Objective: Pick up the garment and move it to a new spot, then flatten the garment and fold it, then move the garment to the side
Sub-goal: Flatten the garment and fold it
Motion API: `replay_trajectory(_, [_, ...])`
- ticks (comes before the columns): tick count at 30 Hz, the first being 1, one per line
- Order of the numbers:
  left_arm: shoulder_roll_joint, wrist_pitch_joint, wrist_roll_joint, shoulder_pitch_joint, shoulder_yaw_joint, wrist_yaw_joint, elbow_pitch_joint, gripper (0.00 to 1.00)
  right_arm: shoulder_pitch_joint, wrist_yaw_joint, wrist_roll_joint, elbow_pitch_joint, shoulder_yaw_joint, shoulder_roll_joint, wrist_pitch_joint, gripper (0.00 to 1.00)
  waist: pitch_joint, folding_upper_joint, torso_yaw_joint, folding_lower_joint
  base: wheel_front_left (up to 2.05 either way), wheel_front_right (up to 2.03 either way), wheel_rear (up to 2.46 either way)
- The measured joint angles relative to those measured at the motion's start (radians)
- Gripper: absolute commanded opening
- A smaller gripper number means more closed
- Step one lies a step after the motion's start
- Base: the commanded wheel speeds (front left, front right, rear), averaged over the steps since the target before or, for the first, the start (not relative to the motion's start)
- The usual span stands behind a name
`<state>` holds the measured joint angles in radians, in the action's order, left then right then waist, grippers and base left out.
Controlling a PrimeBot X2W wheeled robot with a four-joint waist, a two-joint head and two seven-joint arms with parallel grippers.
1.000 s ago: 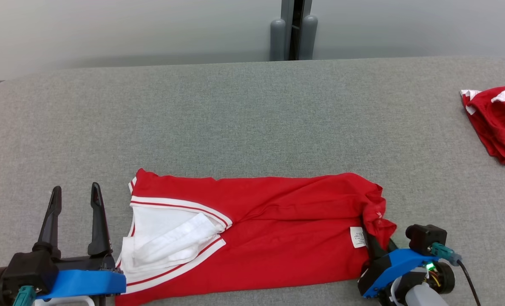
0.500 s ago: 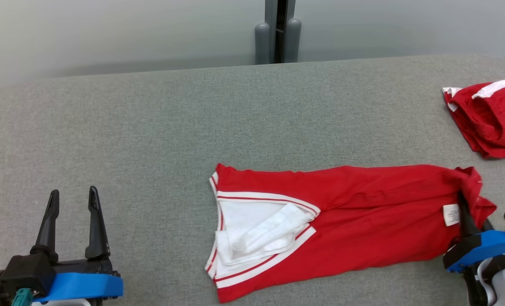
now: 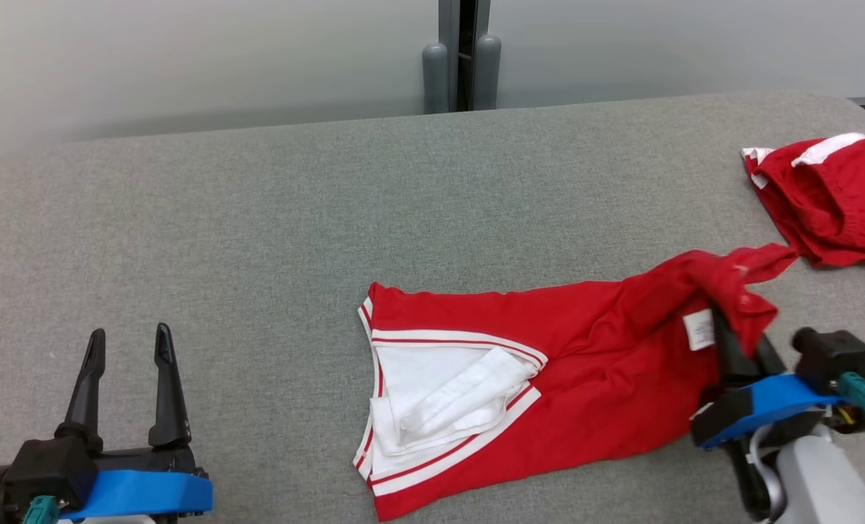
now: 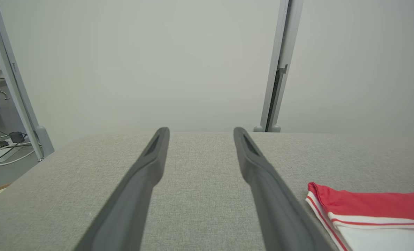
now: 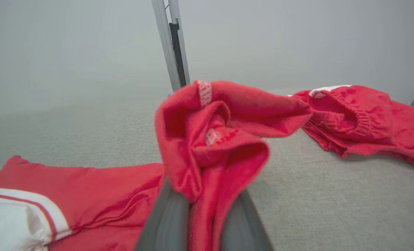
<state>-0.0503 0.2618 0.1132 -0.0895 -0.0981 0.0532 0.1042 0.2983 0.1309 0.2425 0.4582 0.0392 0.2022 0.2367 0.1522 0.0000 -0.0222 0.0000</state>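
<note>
Left claw (image 3: 129, 333) low at the left, near the front edge of the worktop (image 3: 258, 218). Pointing away from the robot, level over the grey top. Two dark fingers spread wide, with nothing between them. Well apart from the garment.

Right claw (image 3: 740, 340) at the lower right, tilted up and a little to the left. Squeezed tight on the right end of the garment (image 3: 593, 364), with red cloth bunched over the finger tips and hiding them. Blue part (image 3: 760, 411) and pale forearm (image 3: 818, 480) behind it, by the bottom right corner.

Garment red, with white bands and thin red lines at its left end, and a white inside showing there. Lying long across the worktop, in the middle and to the right. Left part flat on the worktop. Right end lifted off it in the claw, all crumpled, with one red tip poking out to the far right. Small white label (image 3: 698, 329) just beside the claw's fingers.

Other red clothes (image 3: 833, 196) with white trim in a heap at the far right of the worktop. Very close to the lifted tip; touching or not, cannot tell.

Behind the worktop, a pale wall (image 3: 185, 58) and a grey post (image 3: 461, 58).
</note>
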Motion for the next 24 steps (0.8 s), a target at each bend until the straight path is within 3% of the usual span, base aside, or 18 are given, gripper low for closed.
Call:
replay_trajectory(11, [0.001, 0.0, 0.016, 0.004, 0.025, -0.006, 0.006, 1.0, -0.049, 0.0, -0.012, -0.178, 0.205, -0.078, -0.085, 0.0, 0.003, 0.0, 0.022, 0.0, 0.0, 0.0, 0.0])
replay_trajectory(24, [0.001, 0.0, 0.029, -0.007, 0.053, -0.009, 0.022, 1.0, -0.005, 0.0, 0.008, -0.102, 0.397, -0.139, -0.094, 0.0, 0.024, 0.0, 0.082, 0.0, 0.0, 0.0, 0.0])
